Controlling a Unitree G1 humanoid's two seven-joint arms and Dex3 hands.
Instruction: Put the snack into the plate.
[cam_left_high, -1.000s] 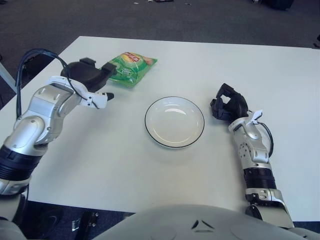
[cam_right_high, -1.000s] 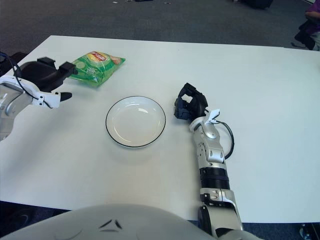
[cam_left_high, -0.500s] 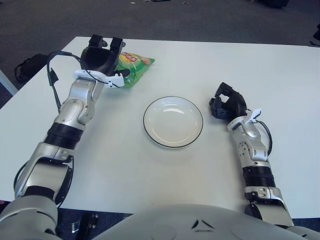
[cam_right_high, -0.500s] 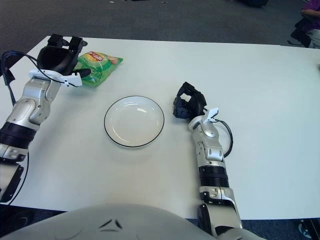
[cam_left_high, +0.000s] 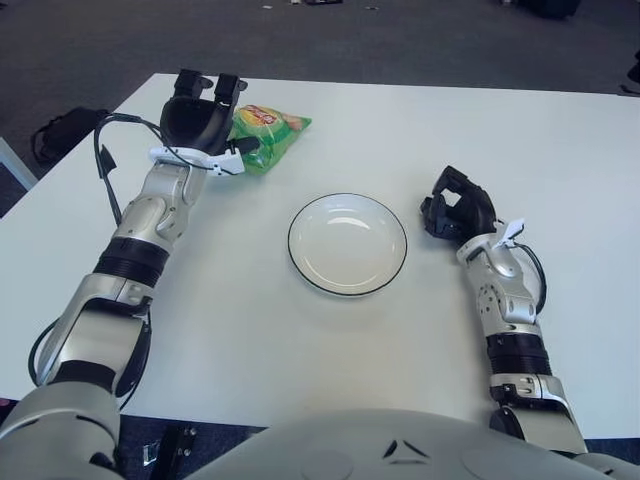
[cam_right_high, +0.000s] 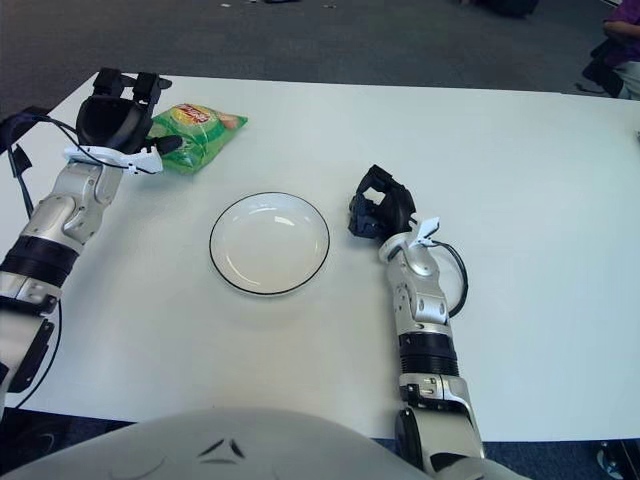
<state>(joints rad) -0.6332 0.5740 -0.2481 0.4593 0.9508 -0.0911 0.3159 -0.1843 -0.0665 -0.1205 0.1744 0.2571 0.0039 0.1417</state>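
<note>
- Since a second earlier the left arm had moved a little farther out at the far left of the bench, so that the left hand (cam_left_high: 200, 110) stood just beside the snack (cam_left_high: 268, 130), on its left edge; over the last half second it barely shifted.
- That left hand showed two dark fingers (cam_left_high: 226, 84) raised and spread above the bag's left end, with the thumb low against the near edge of the bag; it looked open around the packet rather than closed on it, and whether it touched the bag could not be told.
- The snack, a green crisp packet, lay flat on the white bench (cam_left_high: 420, 130) at the far left, well apart from the plate (cam_left_high: 347, 243), and had not moved.
- The plate sat in the middle of the bench, white with a dark rim, with nothing in it.
- The right hand (cam_left_high: 455, 207) showed just to the right of the plate, fingers curled and holding nothing, idle throughout.
- As a judgement, the task was at its start: the reach was made, while the grasp, the lift, the carry to the plate and the release were all left to do.
</note>
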